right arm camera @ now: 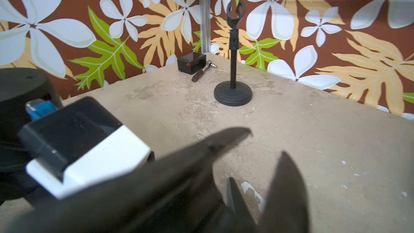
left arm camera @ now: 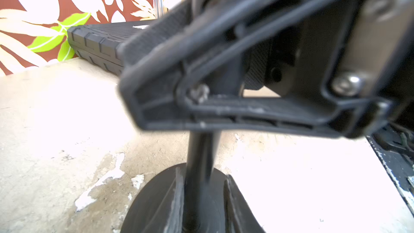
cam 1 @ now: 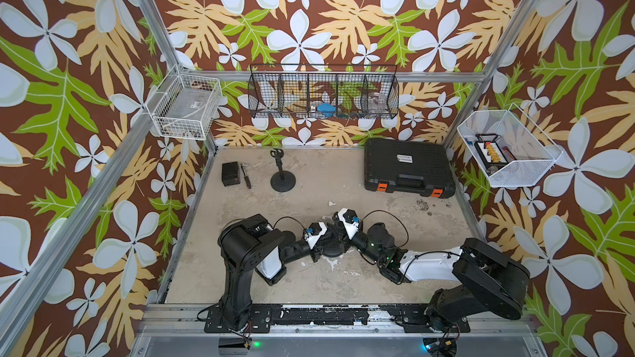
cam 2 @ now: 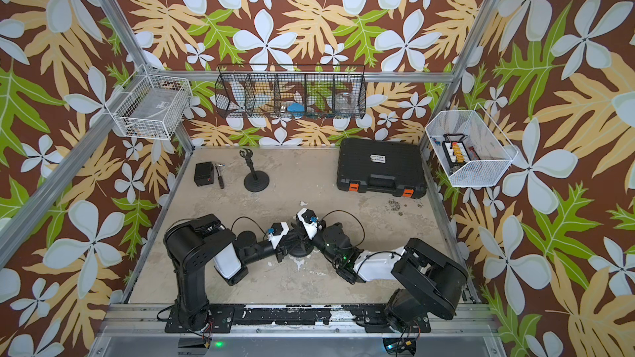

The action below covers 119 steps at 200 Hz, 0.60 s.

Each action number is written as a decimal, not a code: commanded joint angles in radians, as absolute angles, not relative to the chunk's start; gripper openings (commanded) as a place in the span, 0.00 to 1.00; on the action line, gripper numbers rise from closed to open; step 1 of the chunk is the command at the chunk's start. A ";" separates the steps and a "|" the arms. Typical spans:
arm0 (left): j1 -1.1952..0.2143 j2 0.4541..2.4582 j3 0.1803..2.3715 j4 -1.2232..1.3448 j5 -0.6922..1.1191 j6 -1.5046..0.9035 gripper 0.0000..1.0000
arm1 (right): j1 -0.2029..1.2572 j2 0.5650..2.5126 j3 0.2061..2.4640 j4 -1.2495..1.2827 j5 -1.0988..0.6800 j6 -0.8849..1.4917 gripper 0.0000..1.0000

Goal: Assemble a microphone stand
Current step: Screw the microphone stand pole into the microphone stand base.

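Black pole [left arm camera: 199, 153] upright in its round base [left arm camera: 152, 202] — mid-table; another stand [cam 1: 280, 168], clip-topped, near the back-left corner.

Stand [cam 1: 283, 181] back left, box [cam 1: 230, 174] left of it, case [cam 1: 409, 170] back right.

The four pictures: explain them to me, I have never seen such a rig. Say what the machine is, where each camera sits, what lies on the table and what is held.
Two robot arms, the left arm and the right arm, are mounted at the table's near edge. Each ends in a two-fingered gripper. Both top views look down from overhead. The other two come from wrist cameras. At the back stand a complete microphone stand, a small black box, a hand tool and a closed black case. Between the arms a pole rises from a round base. The left gripper sits open around the pole. The right gripper looks clamped on it higher up.
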State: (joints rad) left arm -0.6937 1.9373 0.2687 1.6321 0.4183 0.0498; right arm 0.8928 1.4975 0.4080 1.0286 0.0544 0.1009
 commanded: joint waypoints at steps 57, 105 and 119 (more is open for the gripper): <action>-0.695 1.964 0.295 1.873 0.436 0.043 0.39 | 0.911 1.510 0.435 0.929 0.105 0.130 0.00; -0.695 1.985 0.329 1.871 0.427 0.044 0.40 | 0.937 1.559 0.498 0.859 0.078 0.097 0.00; -0.695 1.989 0.336 1.871 0.426 0.038 0.36 | 0.938 1.570 0.508 0.844 0.067 0.091 0.00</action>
State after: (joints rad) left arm -0.6941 1.9808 0.3260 1.6314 0.4084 0.0498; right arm 0.9325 1.5497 0.4973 0.9619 0.1108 0.1009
